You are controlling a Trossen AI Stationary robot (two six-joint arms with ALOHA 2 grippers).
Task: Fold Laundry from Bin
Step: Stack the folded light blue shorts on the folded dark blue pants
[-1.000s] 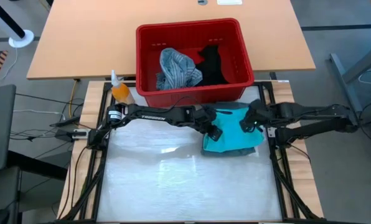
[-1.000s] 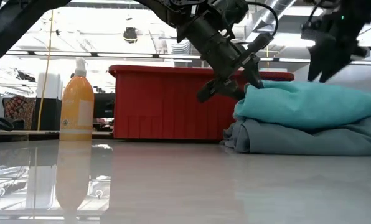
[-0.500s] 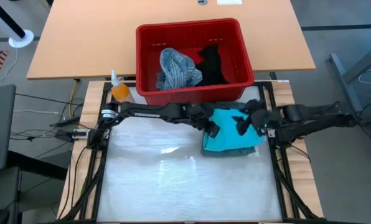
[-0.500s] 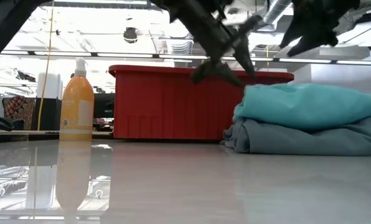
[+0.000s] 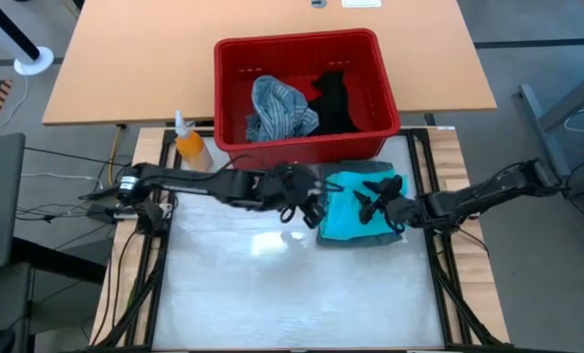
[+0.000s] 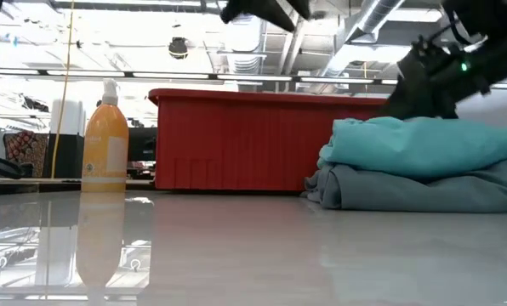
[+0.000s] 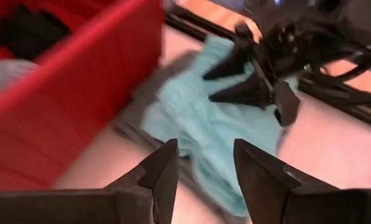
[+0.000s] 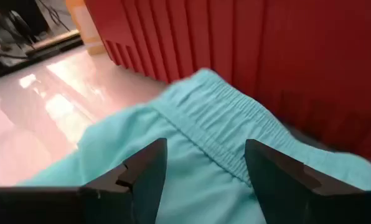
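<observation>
A folded turquoise garment (image 5: 343, 222) (image 6: 424, 144) lies on top of a folded grey-green one (image 6: 424, 189) on the table, just in front of the red bin (image 5: 302, 45). A blue-grey striped shirt (image 5: 277, 106) and a black garment (image 5: 333, 98) lie inside the bin. My right gripper (image 5: 368, 206) (image 8: 204, 152) is open low over the turquoise garment's top. My left gripper (image 5: 312, 214) (image 7: 204, 155) is open, raised off the table at the stack's left side, nothing between its fingers. My right gripper stands open close over the turquoise garment's top (image 8: 198, 118), coming from the table's right at a shallow slant. I cannot tell whether its fingertips touch the cloth.
An orange bottle with a white pump (image 5: 189, 145) (image 6: 105, 136) stands at the table's far left, beside the bin. The glossy table top (image 5: 272, 284) stretches bare toward the near edge. Black frame rails (image 5: 439, 265) run along both sides.
My left gripper has risen off the turquoise garment and drawn back toward the table's left, rolling as it went. My right gripper has come down and toward the left onto the stack's top, tipping more level. Both folded garments have stayed in place.
</observation>
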